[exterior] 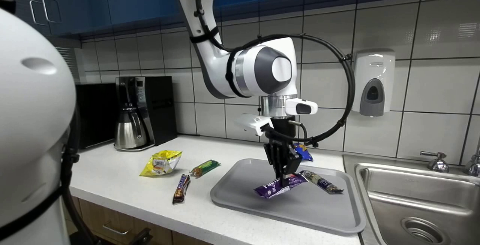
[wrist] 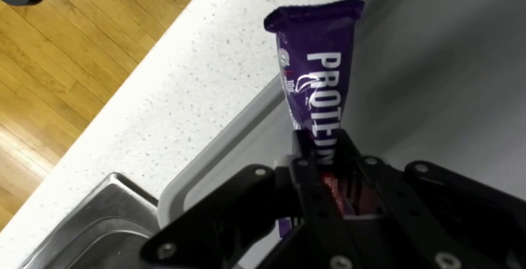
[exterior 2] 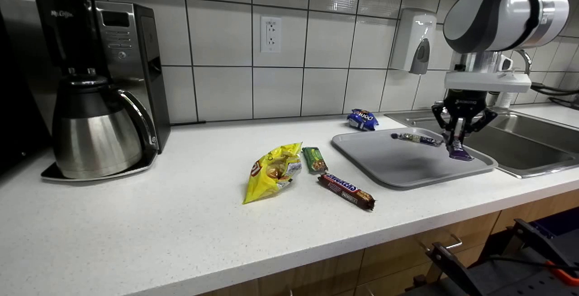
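Claw clenched on a purple protein bar, gripping it around the middle; both ends stick out. Bar is over the gray tray in both exterior views; contact with the tray cannot be judged. A second wrapped bar lies on the tray nearby. On the counter: brown candy bar, green-wrapped bar, yellow bag; blue bag near the wall. Sink just beside the tray.
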Robot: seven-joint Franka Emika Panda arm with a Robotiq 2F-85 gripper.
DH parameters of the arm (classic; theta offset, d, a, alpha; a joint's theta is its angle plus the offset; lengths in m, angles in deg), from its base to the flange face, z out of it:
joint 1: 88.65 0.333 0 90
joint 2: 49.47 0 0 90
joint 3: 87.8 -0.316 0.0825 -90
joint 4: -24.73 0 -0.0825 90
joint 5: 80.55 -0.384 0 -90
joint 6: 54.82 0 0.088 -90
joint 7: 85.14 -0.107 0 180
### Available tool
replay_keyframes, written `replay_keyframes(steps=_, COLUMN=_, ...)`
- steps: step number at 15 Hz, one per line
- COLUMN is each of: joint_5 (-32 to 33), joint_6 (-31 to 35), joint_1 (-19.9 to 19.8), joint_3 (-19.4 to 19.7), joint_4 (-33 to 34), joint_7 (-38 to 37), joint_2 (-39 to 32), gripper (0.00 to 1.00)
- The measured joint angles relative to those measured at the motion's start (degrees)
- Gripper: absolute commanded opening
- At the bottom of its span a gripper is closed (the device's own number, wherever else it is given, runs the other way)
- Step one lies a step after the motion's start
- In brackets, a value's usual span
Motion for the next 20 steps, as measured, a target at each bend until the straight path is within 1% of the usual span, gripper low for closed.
replay_keyframes(steps=2, joint_5=2.9, joint_6=0.7, joint_1=-0.6, joint_3=0.7, joint_4=-1.4, joint_7=-1.7, joint_2=1.1, gripper=0.05)
replay_keyframes(steps=5, joint_5=8.6, joint_6=1.7, joint_1=-1.5, joint_3=1.4, joint_4=-3.1, joint_7=-7.1, joint_2=2.8, gripper=0.05)
replay_keyframes(steps=8, joint_5=11.9, joint_6=1.7, joint_1=-2.5, joint_3=1.5, joint_4=-4.4, joint_7=-12.2, joint_2=4.1, gripper=0.05)
replay_keyframes(steps=16, joint_5=12.6, joint_6=1.9, joint_1=-4.4, joint_3=1.5, joint_4=-6.9, joint_7=-21.7, joint_2=5.0, gripper=0.05)
replay_keyframes(steps=20, joint_5=12.6, joint_6=3.7, joint_1=-4.5, joint_3=1.4, joint_4=-8.1, joint_7=-26.6, joint_2=4.9, gripper=0.05)
